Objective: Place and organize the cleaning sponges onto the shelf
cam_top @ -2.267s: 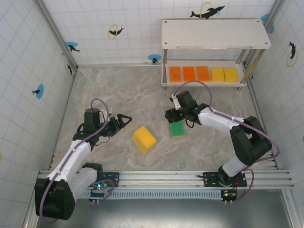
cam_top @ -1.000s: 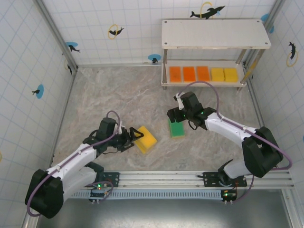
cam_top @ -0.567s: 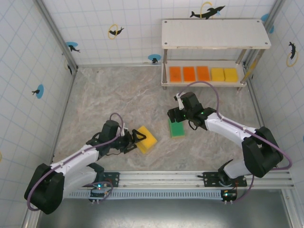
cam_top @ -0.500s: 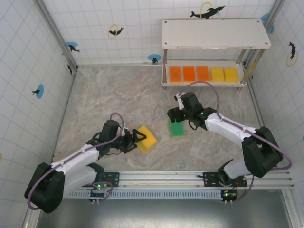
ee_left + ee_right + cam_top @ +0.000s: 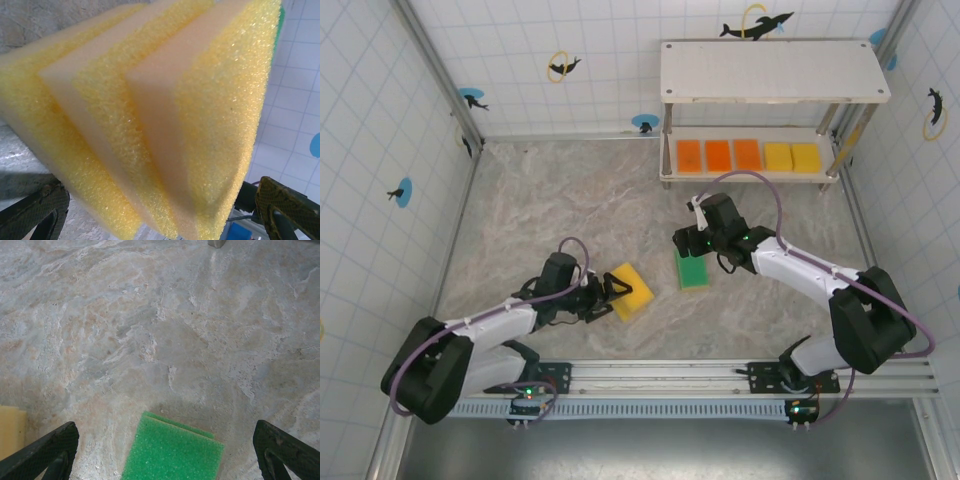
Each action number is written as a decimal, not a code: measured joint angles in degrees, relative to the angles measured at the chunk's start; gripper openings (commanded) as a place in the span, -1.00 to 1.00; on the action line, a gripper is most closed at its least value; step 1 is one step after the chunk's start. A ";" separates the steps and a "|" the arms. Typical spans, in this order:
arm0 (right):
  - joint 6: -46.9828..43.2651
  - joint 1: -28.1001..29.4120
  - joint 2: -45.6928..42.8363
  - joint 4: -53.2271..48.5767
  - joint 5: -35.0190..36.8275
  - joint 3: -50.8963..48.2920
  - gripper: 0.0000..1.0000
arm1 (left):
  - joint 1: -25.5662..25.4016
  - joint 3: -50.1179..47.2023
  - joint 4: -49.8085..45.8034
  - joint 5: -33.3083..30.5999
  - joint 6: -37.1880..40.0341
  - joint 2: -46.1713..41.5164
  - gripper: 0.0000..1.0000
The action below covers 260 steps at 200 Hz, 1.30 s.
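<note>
Top camera first: the shelf [image 5: 775,70] sits in the upper right of the frame, and its lower board carries three orange sponges [image 5: 718,155] with two yellow sponges [image 5: 792,157] to their right, all in one row. Low in the frame, left of centre, my left pincer [image 5: 607,298] is right at the edge of a stack of yellow sponges [image 5: 632,289] lying on the marbled worktop [image 5: 570,200]. Right of centre, my right pincer [image 5: 688,248] hangs over a green sponge [image 5: 694,272] that lies flat on the worktop. Over to the left wrist camera: the stack looms huge, three yellow foam slabs fanned edge-on, and the dark fingers [image 5: 35,212] sit in the two bottom corners, spread wide with the stack between them. Right wrist camera now: the green sponge is at bottom centre, the fingers [image 5: 42,452] splayed wide into both lower corners, clear of it, with a sliver of yellow at the left edge.
</note>
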 measured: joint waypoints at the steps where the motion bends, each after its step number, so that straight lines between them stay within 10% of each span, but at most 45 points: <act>1: -0.02 0.00 0.00 0.00 0.00 0.00 0.85 | 0.00 0.00 0.15 0.02 0.00 0.07 0.95; 260: 10.08 2.97 -3.58 -10.56 -1.84 -3.50 0.90 | -1.99 2.43 19.10 -1.60 -1.97 13.99 0.95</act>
